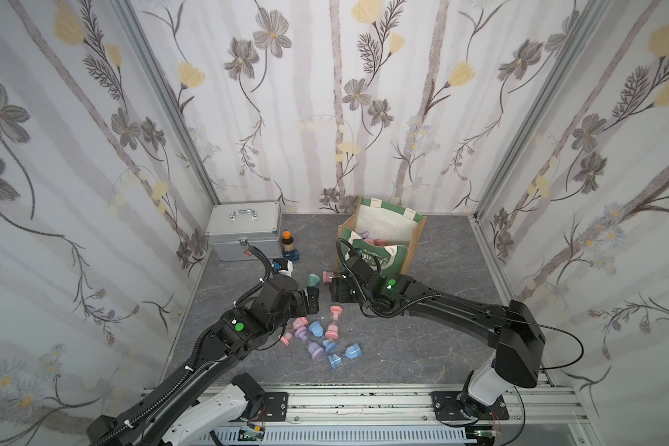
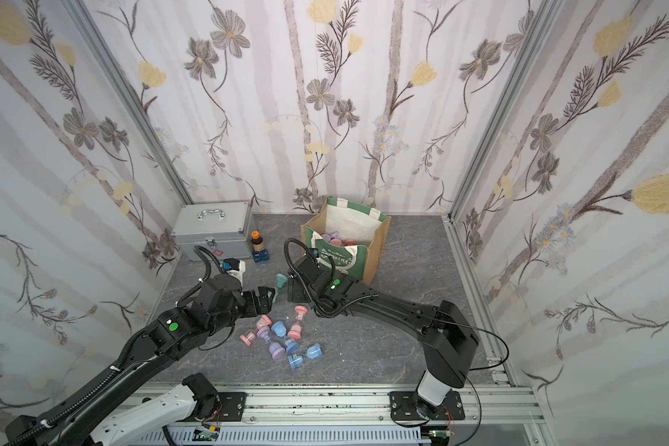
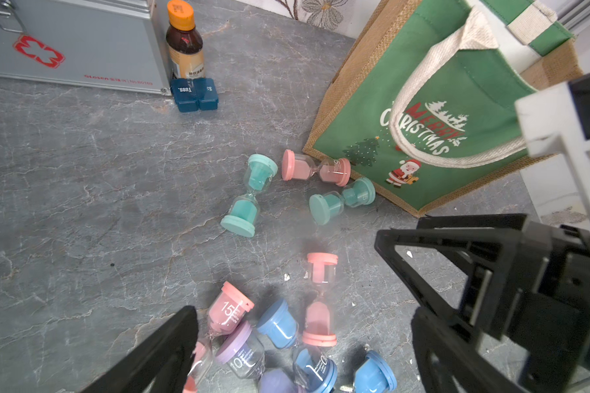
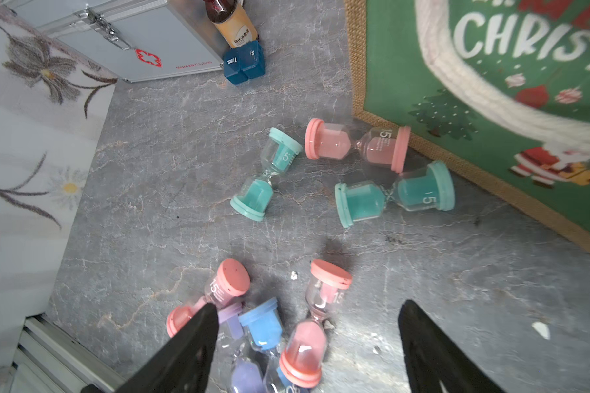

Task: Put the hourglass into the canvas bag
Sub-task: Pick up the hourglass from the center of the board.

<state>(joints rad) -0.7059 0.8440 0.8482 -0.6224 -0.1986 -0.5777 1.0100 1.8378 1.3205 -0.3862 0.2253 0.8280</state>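
Observation:
The canvas bag (image 1: 379, 262) (image 2: 340, 255) (image 3: 474, 78) (image 4: 406, 68) stands open at the back with several hourglasses inside. More hourglasses lie on the grey table. Two teal ones (image 3: 249, 195) (image 3: 341, 200) and a pink one (image 3: 315, 169) lie by the bag's front. A pile of pink, blue and purple ones (image 1: 317, 340) (image 2: 282, 340) lies nearer me. My left gripper (image 1: 313, 300) (image 3: 302, 311) hangs open over the pile's left part, holding nothing. My right gripper (image 1: 335, 295) (image 4: 307, 304) is open above a pink hourglass (image 4: 317, 326) (image 1: 336, 314), its fingers clear of it.
A silver case (image 1: 244, 231) stands at the back left. A brown bottle (image 1: 286, 241) and a blue pill box (image 1: 291, 255) stand beside it. The two grippers nearly face each other in front of the bag. Flowered walls close in three sides.

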